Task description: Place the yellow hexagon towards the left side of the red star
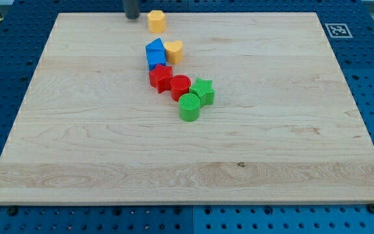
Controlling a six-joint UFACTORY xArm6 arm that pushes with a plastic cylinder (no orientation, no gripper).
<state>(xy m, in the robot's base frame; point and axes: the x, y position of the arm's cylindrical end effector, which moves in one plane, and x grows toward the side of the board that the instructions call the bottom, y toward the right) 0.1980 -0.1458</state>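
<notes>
The yellow hexagon (156,21) sits near the board's top edge, a little left of centre. My tip (132,17) is just to its left, close to it; I cannot tell if they touch. The red star (160,77) lies lower down in a cluster at the board's middle. It is well below the hexagon.
A blue block (155,53) and a yellow heart (174,51) sit just above the red star. A red cylinder (180,87), a green star (202,90) and a green cylinder (189,107) trail down to its right. A marker tag (337,30) lies beyond the board's top right corner.
</notes>
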